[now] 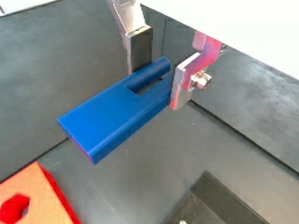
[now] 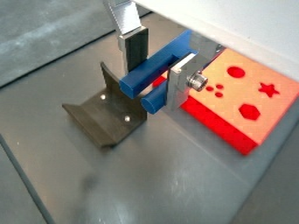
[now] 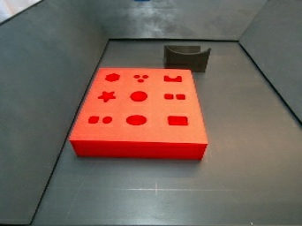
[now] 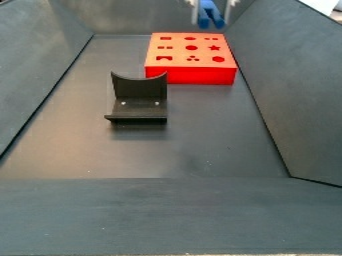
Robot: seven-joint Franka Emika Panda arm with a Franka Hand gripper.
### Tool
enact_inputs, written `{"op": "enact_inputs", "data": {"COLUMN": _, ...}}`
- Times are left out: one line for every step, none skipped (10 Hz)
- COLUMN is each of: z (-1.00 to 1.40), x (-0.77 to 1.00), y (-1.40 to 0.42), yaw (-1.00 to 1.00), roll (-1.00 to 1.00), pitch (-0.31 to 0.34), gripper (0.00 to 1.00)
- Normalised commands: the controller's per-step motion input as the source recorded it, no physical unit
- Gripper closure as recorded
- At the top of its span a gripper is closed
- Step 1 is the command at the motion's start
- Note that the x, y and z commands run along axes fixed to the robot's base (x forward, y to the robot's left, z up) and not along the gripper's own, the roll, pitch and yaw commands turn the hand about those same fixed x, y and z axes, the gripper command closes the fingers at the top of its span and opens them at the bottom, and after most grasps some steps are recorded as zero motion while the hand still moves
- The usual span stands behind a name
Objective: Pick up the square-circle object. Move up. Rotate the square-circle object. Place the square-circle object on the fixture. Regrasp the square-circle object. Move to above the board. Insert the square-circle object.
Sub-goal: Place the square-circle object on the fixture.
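In both wrist views my gripper (image 1: 160,77) (image 2: 155,72) is shut on the square-circle object (image 1: 117,115) (image 2: 163,58), a bright blue elongated block held crosswise between the silver fingers, high above the floor. The dark fixture (image 2: 103,114) (image 3: 186,56) (image 4: 136,97) stands on the floor below and to one side of the held block. The red board (image 2: 239,101) (image 1: 30,197) (image 3: 139,110) (image 4: 191,57) lies flat with its cut-out holes facing up. In a side view only the gripper's tip and a bit of blue (image 4: 210,11) show at the frame's top edge, above the board.
Sloping grey walls (image 3: 48,71) (image 4: 283,80) enclose the dark floor (image 4: 174,150) on all sides. The fixture and the board stand a short gap apart.
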Motion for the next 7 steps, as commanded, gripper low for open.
{"op": "enact_inputs", "data": {"z": 0.19, "x": 1.00, "y": -0.21, "yaw": 0.06, "roll": 0.07, "pitch": 0.153, "gripper": 1.00}}
{"op": "enact_inputs", "data": {"z": 0.17, "x": 1.00, "y": -0.18, "yaw": 0.05, "roll": 0.06, "pitch": 0.149, "gripper": 1.00}}
{"op": "enact_inputs", "data": {"z": 0.15, "x": 1.00, "y": -0.16, "yaw": 0.04, "roll": 0.05, "pitch": 0.148, "gripper": 1.00}}
{"op": "enact_inputs", "data": {"z": 0.14, "x": 1.00, "y": -0.15, "yaw": 0.04, "roll": 0.05, "pitch": 0.148, "gripper": 1.00}}
{"op": "enact_inputs", "data": {"z": 0.11, "x": 1.00, "y": -0.12, "yaw": 0.04, "roll": 0.04, "pitch": 0.154, "gripper": 1.00}}
{"op": "enact_inputs", "data": {"z": 0.10, "x": 1.00, "y": -0.10, "yaw": 0.04, "roll": 0.04, "pitch": 0.150, "gripper": 1.00}}
{"op": "enact_inputs", "data": {"z": 0.08, "x": 1.00, "y": -0.09, "yaw": 0.04, "roll": 0.03, "pitch": 0.153, "gripper": 1.00}}
